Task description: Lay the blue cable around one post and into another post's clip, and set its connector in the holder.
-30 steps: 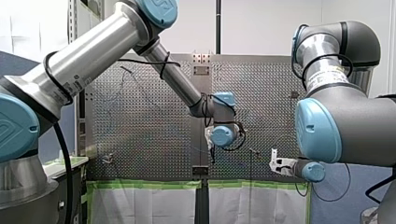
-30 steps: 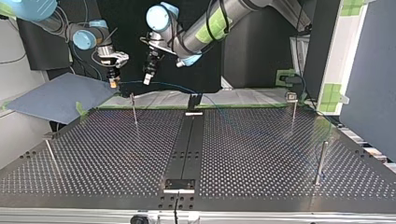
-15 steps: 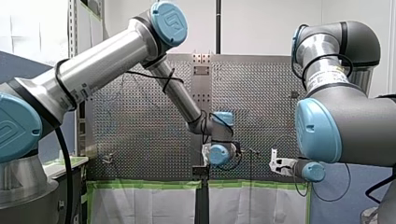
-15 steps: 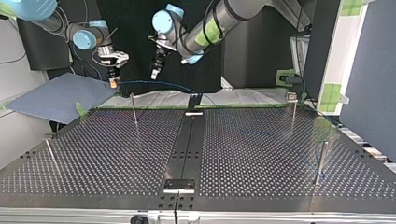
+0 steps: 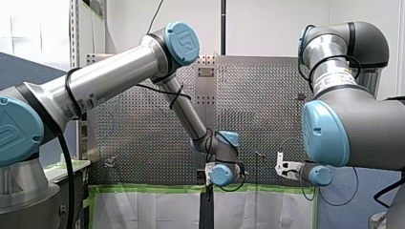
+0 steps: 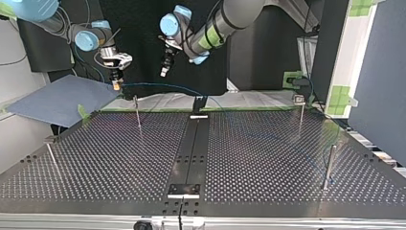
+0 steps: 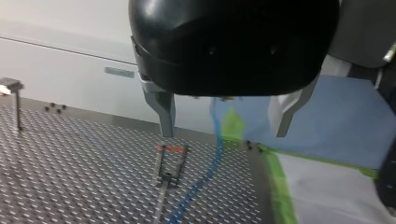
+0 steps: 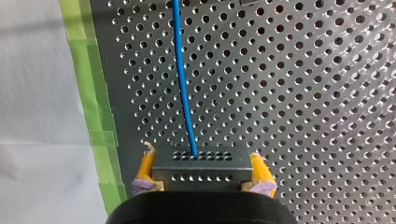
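Change: over the last second the left gripper has moved down and drifted toward 1 o'clock in the top view, away from the blue cable. In the front view its wrist has sunk toward 6 o'clock. The right gripper has not moved.

Reading: the left arm looks to be repositioning and routing has hardly begun. The cable hangs in a loose arc from the right gripper past the holder toward 3 o'clock. Its far run is too faint to trace.

Left wrist view only: the fingers are apart with nothing between them. The cable runs below them, just beside the holder.

Right wrist view only: the yellow pads are clamped on the connector, so it is not yet in the holder. The cable leaves it toward 12 o'clock over the perforated table.

Top view only: it shows the thin post at 5 o'clock of the right gripper and the clip post far out at 3 o'clock. The front view shows neither gripper's fingers.
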`<state>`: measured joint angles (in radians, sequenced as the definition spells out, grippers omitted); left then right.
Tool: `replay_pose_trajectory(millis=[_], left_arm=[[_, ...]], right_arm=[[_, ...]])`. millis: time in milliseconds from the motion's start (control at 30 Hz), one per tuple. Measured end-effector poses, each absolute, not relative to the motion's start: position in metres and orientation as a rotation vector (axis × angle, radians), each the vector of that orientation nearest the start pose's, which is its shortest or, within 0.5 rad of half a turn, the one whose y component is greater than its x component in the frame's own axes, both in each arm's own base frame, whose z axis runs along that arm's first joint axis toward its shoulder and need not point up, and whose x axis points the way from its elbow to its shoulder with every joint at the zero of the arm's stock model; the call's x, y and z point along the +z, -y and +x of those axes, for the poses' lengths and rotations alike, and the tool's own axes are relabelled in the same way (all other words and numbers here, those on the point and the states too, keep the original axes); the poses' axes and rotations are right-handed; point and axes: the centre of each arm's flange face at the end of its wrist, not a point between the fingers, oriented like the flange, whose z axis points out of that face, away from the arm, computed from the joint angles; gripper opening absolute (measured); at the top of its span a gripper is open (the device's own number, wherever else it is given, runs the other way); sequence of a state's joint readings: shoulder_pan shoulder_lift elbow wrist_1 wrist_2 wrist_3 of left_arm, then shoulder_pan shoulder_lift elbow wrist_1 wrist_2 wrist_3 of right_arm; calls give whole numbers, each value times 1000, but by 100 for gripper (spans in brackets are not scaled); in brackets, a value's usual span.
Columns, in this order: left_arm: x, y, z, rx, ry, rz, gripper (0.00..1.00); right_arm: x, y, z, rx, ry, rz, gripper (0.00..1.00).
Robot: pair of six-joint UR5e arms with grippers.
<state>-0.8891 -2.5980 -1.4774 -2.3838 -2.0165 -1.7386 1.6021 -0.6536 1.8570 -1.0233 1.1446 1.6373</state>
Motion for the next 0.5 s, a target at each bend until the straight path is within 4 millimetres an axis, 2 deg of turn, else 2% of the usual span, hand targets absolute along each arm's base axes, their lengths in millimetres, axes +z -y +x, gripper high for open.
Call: replay_pose_trajectory(millis=[267,500], left_arm=[[-85,563,352,-317,-1759,307,100],[-130,545,337,-178,-1798,363,100]], right_arm=[[-59,544,192,1521,1182,1643,0],[-60,544,192,1522,1183,1643,0]])
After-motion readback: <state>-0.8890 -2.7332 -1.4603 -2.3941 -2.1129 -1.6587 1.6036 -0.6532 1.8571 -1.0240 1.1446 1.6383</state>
